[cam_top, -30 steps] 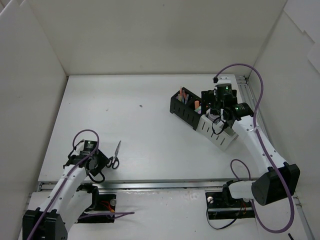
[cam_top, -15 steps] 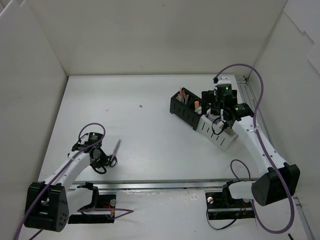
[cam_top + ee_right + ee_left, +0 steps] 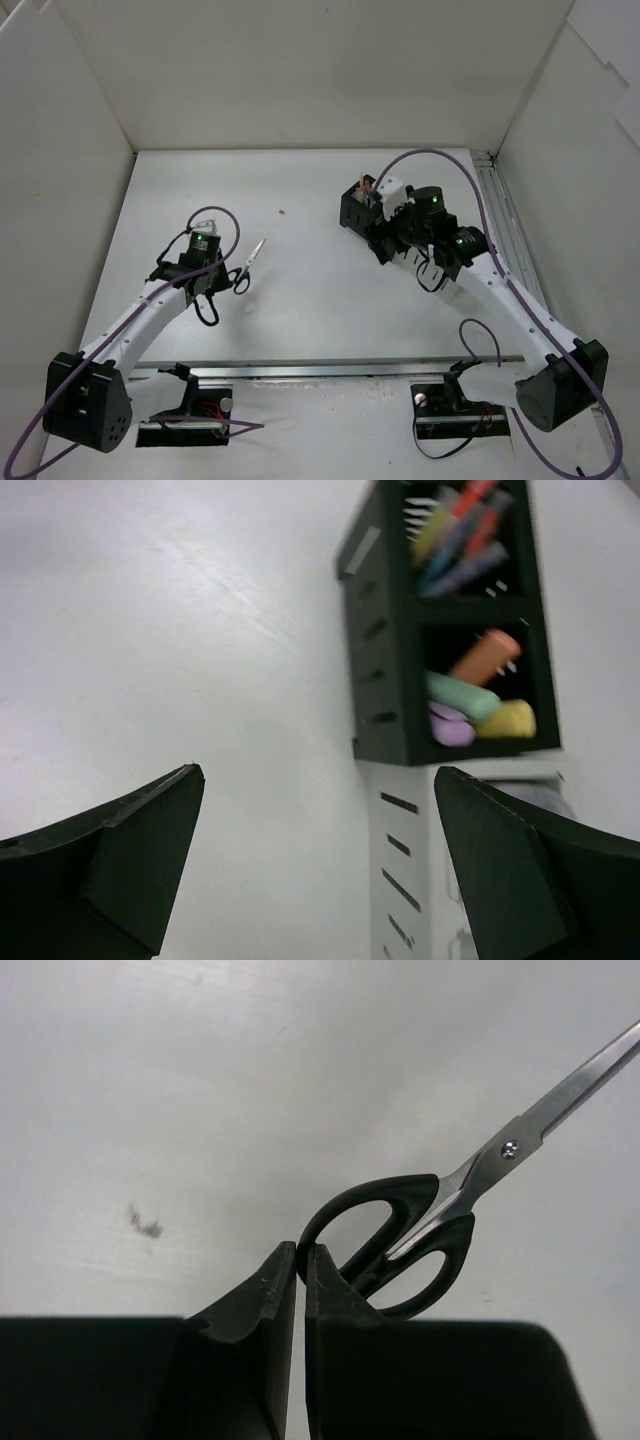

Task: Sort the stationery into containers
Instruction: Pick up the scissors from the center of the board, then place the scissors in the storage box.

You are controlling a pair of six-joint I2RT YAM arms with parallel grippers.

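The left gripper [image 3: 301, 1260] has its two black, wedge-shaped fingers pinched almost together on the thin plastic rim of one handle loop of the scissors [image 3: 470, 1175]. Only a sliver of a gap shows between the fingers. The scissors have glossy black oval handles, a small screw at the pivot and closed, plain steel blades that point away from the gripper. From above, the scissors [image 3: 250, 265] sit over the left half of the matte white table [image 3: 300, 190], blades aimed toward the far right. They are lifted clear of the surface. A faint dark scuff [image 3: 145, 1222] marks the table near the fingers. The left arm reaches from its base at the near left corner diagonally up and to the right, with a purple cable [image 3: 222, 222] looping over the wrist.

The right gripper [image 3: 318, 773] is spread wide and holds nothing, its blunt black fingers far apart. It hangs above the table beside the black organizer [image 3: 385, 660], a slotted plastic box with two compartments. The far compartment holds thin coloured pens [image 3: 455, 530] and the near one holds stubby pastel highlighters [image 3: 483, 655] in orange, green, yellow and purple. The white organizer [image 3: 400, 860], also slotted, butts against the black one's near end. The right arm stretches from the near right corner up and leftward, its wrist bent over the containers.
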